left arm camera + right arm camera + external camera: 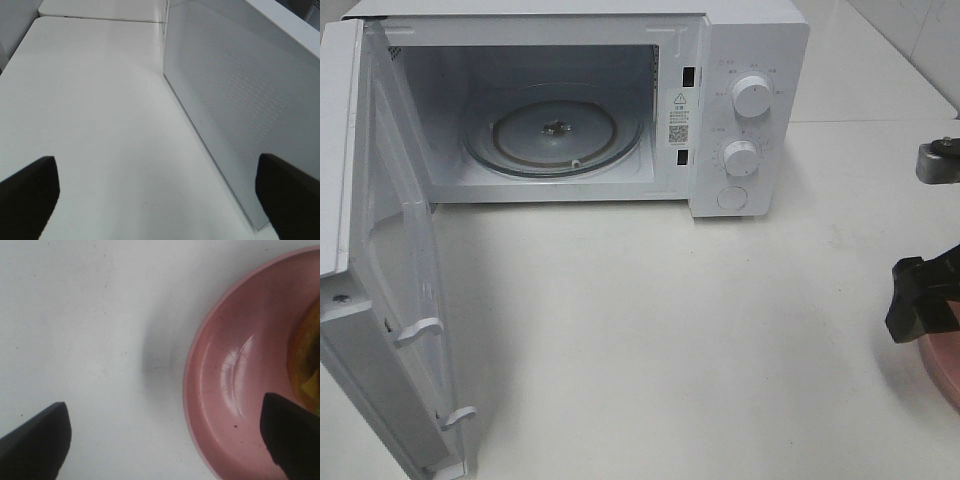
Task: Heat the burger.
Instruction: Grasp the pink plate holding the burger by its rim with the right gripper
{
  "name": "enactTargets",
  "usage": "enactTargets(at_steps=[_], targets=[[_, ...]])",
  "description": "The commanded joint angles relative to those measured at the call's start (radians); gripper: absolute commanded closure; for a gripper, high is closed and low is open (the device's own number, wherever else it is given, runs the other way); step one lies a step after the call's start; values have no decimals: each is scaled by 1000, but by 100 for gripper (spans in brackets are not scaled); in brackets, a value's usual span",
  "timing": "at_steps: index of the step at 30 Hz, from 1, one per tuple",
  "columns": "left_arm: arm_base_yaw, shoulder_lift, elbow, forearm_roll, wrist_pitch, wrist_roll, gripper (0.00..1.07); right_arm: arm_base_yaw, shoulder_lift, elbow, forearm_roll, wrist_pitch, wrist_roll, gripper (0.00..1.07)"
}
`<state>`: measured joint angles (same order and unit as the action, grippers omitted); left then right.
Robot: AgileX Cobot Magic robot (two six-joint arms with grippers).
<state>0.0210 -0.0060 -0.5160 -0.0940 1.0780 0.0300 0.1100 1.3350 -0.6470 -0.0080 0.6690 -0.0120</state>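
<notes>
Close by one blunt dark finger [292, 437] of the right gripper [165, 440], only a sliver of the burger [306, 357] shows, glossy orange-brown with a yellow edge. It sits on the round pink plate [225, 390], whose smooth glazed surface catches the light. This gripper's jaws stand wide apart and hold nothing; the plate's curved rim runs beneath the gap between them, over the matt white table [670, 330]. Well away from it stands the boxy white microwave [750, 40], with two round knobs [752, 97] and a ribbed glass turntable [555, 130] inside. Its door [380, 250] is swung open. The left gripper [157, 200] is also spread wide and empty, well above the tabletop, with the door's finely perforated panel just beside one finger.
</notes>
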Motion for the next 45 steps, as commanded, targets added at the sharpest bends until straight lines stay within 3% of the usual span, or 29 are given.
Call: enactTargets(at_steps=[1,21,37,44,45], targets=[[1,-23,-1,-4,-9,-2,7,-39,29,0,-16,-23,18,10],[1,-23,-1,-4,-9,-2,7,-63,296,0,-71,-186,129,16],[1,-23,-1,-4,-9,-2,7,-63,405,-2,-138,-247,194,19],[1,-23,-1,-4,-9,-2,7,-63,428,-2,-169,-264,194,28],[1,-23,-1,-4,-9,-2,7,-63,433,-2,-169,-263,194,33]])
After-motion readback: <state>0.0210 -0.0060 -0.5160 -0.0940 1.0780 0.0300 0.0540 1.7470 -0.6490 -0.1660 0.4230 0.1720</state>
